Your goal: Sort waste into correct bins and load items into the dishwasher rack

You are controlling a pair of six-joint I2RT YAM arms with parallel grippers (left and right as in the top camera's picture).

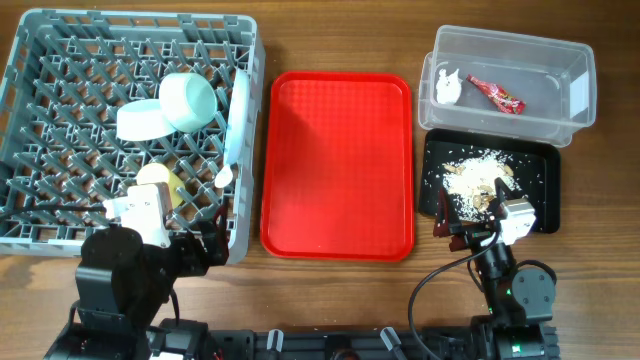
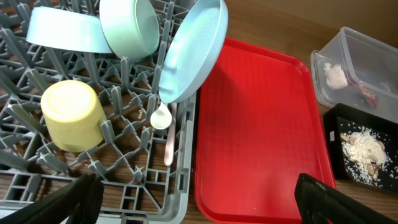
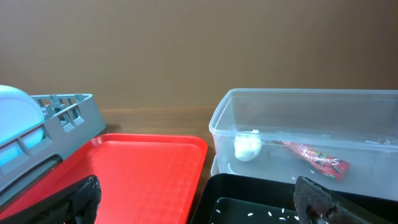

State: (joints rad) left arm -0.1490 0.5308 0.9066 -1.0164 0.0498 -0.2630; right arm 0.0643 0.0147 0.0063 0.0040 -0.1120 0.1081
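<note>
left end effector (image 2: pixel 196 194) apart | right end effector (image 3: pixel 196 198) apart | yellow cup (image 2: pixel 71 115) in rack (image 2: pixel 185 180)

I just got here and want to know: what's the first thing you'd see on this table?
The bright red serving tray in the middle jumps out first. Left of it, the big grey rack holds mint-blue bowls and a yellow cup. On the right, a red wrapper lies in the clear tub, with crumbs in the black tray beside it.
</note>
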